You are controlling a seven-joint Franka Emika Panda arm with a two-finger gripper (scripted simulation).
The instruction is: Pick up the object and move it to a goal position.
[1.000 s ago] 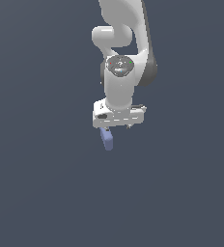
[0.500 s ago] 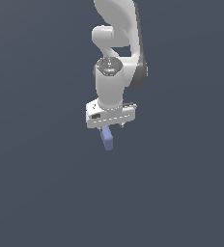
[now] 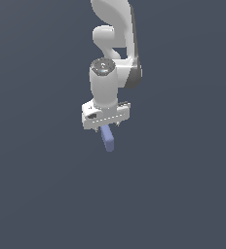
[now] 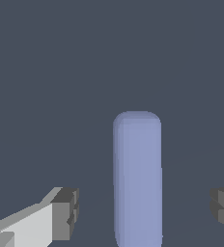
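The object (image 3: pixel 108 139) is a small periwinkle-blue elongated block with rounded edges, lying on the dark floor just under the white arm's hand. My gripper (image 3: pixel 105 124) hangs directly above it, and the hand covers the block's far end in the exterior view. In the wrist view the object (image 4: pixel 137 178) lies lengthwise between the two dark fingertips (image 4: pixel 65 213), with a clear gap on each side. My gripper (image 4: pixel 145 212) is open and straddles the block without touching it.
Plain dark grey floor surrounds the arm on every side. The white arm's links (image 3: pixel 114 44) rise above the hand toward the top of the exterior view.
The hand has shifted toward the exterior view's left and turned slightly about its axis, ending over the block. The block has stayed in place.
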